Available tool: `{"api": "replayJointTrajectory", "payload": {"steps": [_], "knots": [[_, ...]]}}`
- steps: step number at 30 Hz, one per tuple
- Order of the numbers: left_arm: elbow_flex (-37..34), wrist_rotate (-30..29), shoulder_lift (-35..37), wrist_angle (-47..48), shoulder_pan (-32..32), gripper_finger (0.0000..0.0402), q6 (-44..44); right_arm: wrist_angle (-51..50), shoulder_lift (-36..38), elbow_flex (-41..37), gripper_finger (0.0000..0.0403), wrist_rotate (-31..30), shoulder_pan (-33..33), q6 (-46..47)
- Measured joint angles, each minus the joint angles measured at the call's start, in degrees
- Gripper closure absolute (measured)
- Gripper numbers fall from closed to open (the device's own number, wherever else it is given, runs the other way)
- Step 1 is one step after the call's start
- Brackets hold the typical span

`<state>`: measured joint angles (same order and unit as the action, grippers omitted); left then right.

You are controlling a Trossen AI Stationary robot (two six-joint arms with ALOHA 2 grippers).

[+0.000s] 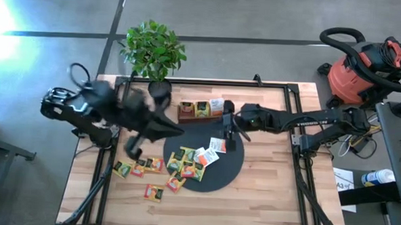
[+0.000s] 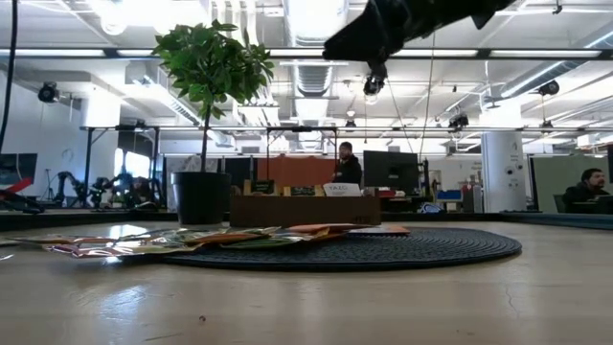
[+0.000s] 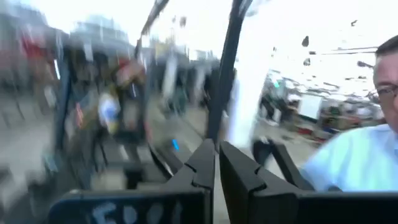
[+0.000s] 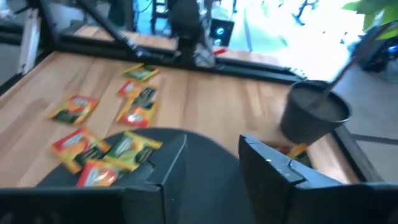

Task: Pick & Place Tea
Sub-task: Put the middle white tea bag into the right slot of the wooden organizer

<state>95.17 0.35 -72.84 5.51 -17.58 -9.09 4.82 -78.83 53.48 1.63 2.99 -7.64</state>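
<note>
Small square tea sachets point(image 1: 188, 163) lie flat, several on the black disc point(image 1: 218, 174), several more on the wood to its left point(image 1: 140, 167), and a few stand in the brown wooden tray point(image 1: 200, 111). My right gripper point(image 1: 225, 130) is open above the disc's far edge, next to the tray's right end. In its wrist view the right gripper point(image 4: 211, 165) has nothing between its fingers, with sachets point(image 4: 124, 149) beyond them. My left arm point(image 1: 139, 116) is blurred above the table's left part. The left gripper point(image 3: 216, 171) is shut and empty, facing the room.
A potted plant point(image 1: 159, 88) stands at the far edge, left of the tray. Black metal rails point(image 1: 292, 116) frame the table. A red shop vacuum point(image 1: 365, 72) sits off the table's right. A person point(image 3: 360, 162) shows in the left wrist view. Bare wood lies near and right.
</note>
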Motion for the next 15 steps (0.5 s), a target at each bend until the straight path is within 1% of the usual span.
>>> {"api": "replayJointTrajectory", "payload": {"steps": [5,7,10,13,15], "knots": [[5.8,-5.4,0.1,-0.6,-5.8,0.0401,21.1,-0.2,0.0,2.3,0.0296,-0.1,1.6,0.1],[7.5,-6.5,0.1,-0.5,-7.6,0.0401,26.3,-0.2,0.0,2.9,0.0303,-0.1,1.8,0.1],[9.2,-6.9,0.1,3.1,-8.6,0.0401,28.2,-0.3,0.0,3.3,0.0312,-0.1,1.9,0.2],[9.8,-6.9,0.2,12.5,-8.8,0.0401,26.7,-0.3,0.0,3.3,0.0320,-0.1,2.0,0.2],[9.4,-4.3,-0.2,17.0,-8.9,0.0401,24.0,-1.1,0.0,3.1,0.0325,-0.1,2.0,0.2]]}}
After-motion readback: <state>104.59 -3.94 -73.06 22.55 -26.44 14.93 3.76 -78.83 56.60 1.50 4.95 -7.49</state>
